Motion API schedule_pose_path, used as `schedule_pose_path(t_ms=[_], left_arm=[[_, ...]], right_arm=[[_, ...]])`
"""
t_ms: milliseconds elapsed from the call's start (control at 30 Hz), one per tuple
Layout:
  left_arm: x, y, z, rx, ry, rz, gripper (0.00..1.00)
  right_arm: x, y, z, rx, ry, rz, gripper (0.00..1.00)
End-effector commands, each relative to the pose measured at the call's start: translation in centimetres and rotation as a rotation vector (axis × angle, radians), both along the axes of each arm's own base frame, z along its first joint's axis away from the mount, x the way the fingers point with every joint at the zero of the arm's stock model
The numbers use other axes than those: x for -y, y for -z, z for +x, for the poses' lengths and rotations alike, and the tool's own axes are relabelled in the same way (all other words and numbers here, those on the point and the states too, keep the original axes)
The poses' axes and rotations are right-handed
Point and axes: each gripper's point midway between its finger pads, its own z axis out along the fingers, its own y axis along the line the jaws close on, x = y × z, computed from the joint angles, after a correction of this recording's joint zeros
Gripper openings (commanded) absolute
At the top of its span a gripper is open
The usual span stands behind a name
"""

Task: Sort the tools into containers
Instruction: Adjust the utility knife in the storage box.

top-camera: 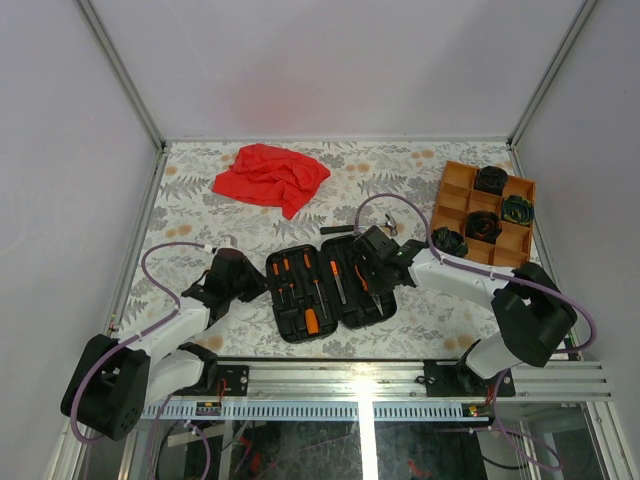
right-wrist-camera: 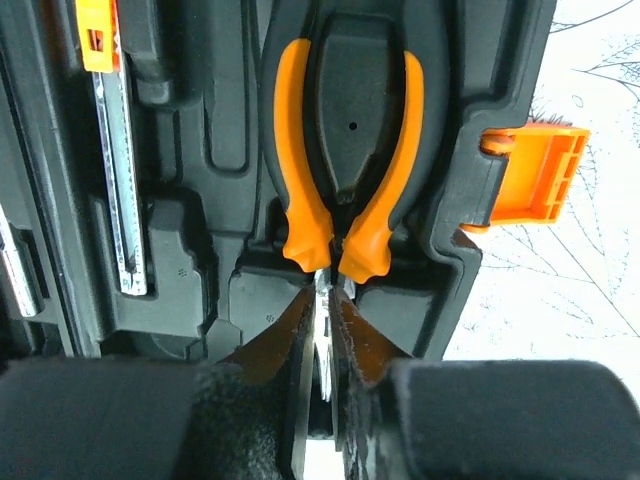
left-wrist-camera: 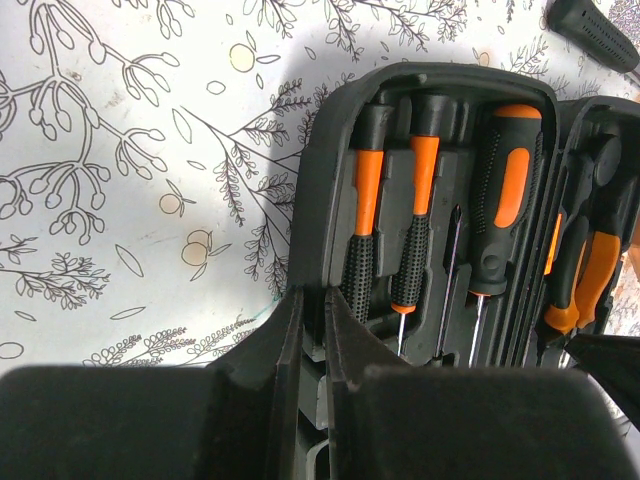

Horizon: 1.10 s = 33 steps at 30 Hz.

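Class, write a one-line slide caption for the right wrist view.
Right gripper pinches the orange-handled pliers by the nose in the black case.

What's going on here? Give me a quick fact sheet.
Left gripper: shut on case rim
Right gripper: shut on pliers nose, pliers lying in case
Screwdrivers: slotted in case
Hammer: on table, behind case
Coils: in tray
Cloth: on table, far left

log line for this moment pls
left gripper: shut on tool case rim | right gripper: jaws pinching pliers head, pliers in tool case slot | hammer: outside tool case
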Motion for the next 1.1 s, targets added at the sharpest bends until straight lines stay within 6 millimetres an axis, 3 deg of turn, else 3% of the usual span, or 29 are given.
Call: schedule_pose_path(t_ms=[0,133,267,367,467,600,700,867,1067], left_arm=[[0.1,0.1,0.1,-0.006,0.013,-0.001,0.00],[0.3,0.0,0.3,-0.004,0.019,-0.005,0.00],[0.4,-0.1,0.3,-0.004,0.025,-0.004,0.00],[0.1,-0.1,0.3,-0.003,0.014,0.004,0.00],[0.0,-0.1,0.3,-0.002,0.010,0.011,0.00],[-0.1,-0.3,0.4,0.001,0.004,0.014,0.00],[-0.2,-0.2,0.3,0.000,-0.001,0.017,0.00],[-0.4,-0.1,0.3,-0.001,-0.007,0.021,0.00],[-0.5,-0.1,0.3,0.001,-0.011,0.024,0.00]], right_arm=[[1.0,0.8,-0.1,-0.035,0.021,-0.065,0.13],[1.0,2.4,-1.2,-0.103,0.012,-0.079,0.02],[1.0,3.7,-2.1,-0.149,0.005,-0.077,0.00],[0.7,2.0,-1.1,-0.075,0.016,-0.043,0.01],[0.4,-1.6,0.9,0.066,0.024,0.009,0.04],[-0.3,-5.6,2.7,0.208,0.025,0.093,0.11],[-0.6,-7.5,3.3,0.278,0.035,0.146,0.19],[0.0,-8.7,3.7,0.369,0.092,0.209,0.33],[1.6,-8.6,4.4,0.458,0.129,0.180,0.44]])
